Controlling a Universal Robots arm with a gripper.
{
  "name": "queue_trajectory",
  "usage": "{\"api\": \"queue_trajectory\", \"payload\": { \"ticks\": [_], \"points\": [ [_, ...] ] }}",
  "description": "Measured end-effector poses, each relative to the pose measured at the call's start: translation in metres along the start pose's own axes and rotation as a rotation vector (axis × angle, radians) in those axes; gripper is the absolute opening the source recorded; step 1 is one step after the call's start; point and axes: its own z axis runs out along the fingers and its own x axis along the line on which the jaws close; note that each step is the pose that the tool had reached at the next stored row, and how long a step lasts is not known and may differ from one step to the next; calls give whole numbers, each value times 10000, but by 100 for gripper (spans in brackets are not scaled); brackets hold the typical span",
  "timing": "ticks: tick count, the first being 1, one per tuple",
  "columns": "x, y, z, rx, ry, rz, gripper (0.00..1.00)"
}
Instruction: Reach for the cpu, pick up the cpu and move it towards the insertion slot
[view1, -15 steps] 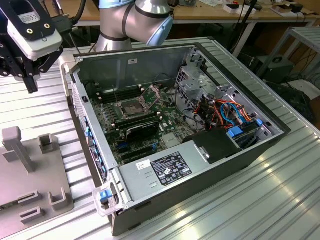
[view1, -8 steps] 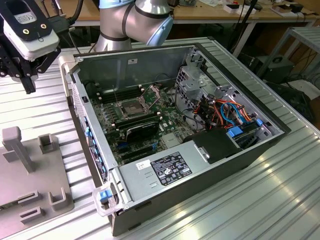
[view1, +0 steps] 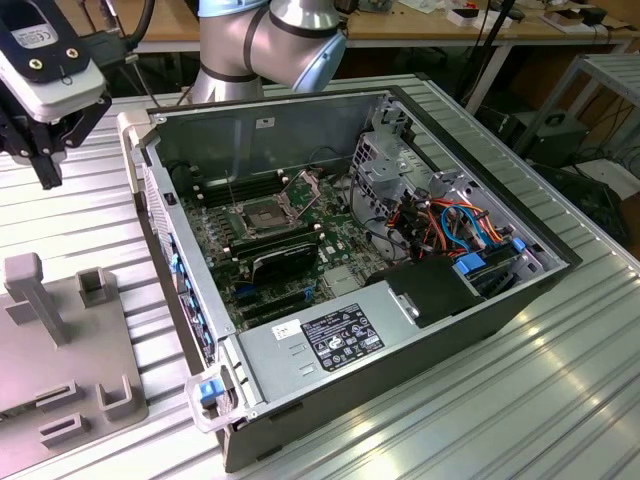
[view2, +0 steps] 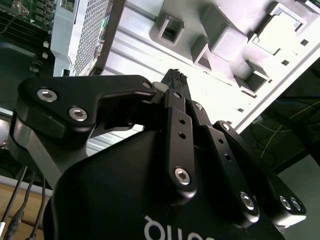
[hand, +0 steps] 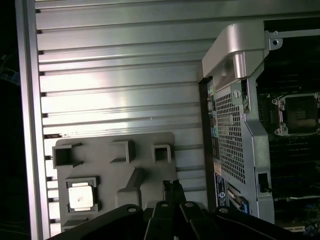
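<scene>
1 cpu (hand: 81, 196) in tray (hand: 107, 212), hand (hand: 172, 184) cropped

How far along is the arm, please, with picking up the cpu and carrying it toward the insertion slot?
Nothing is finished yet: the cpu lies in its pocket on the grey holder. In hand is the reach: the gripper hangs by the holder, off to one side of the cpu, shut on nothing. The pick-up and the carry to the insertion slot remain.

I read the cpu (hand: 81, 196) as pale silver, its tray (hand: 115, 165) matte grey, the surface (hand: 120, 75) ribbed silver, my tool (hand: 171, 184) black, and the motherboard (view1: 332, 216) green.
</scene>
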Motion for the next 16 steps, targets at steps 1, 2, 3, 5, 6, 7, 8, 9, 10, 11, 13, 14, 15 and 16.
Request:
{"api": "queue_trajectory", "payload": {
  "ticks": [1, 2, 3, 5, 6, 7, 8, 9, 10, 11, 13, 14, 15, 16],
  "points": [
    [8, -1, 0, 0, 0, 0, 11],
    [20, -2, 0, 0, 0, 0, 11],
    [28, -2, 0, 0, 0, 0, 11],
    [36, -3, 1, 0, 0, 0, 11],
    [36, -3, 1, -1, 1, -1, 11],
    [36, -3, 1, 0, 1, -1, 11],
    [37, -3, 1, 1, 4, 1, 11],
    [42, -3, 1, 0, 5, 0, 11],
    [43, -3, 1, 1, 5, 0, 11],
    [44, -4, 1, 0, 5, 0, 11],
    [50, -4, 1, 0, 5, 0, 11],
    [53, -4, 1, 0, 5, 1, 11],
    [56, -4, 1, 0, 5, 1, 11],
    [63, -5, 0, 1, 5, 1, 11]
  ]
}}
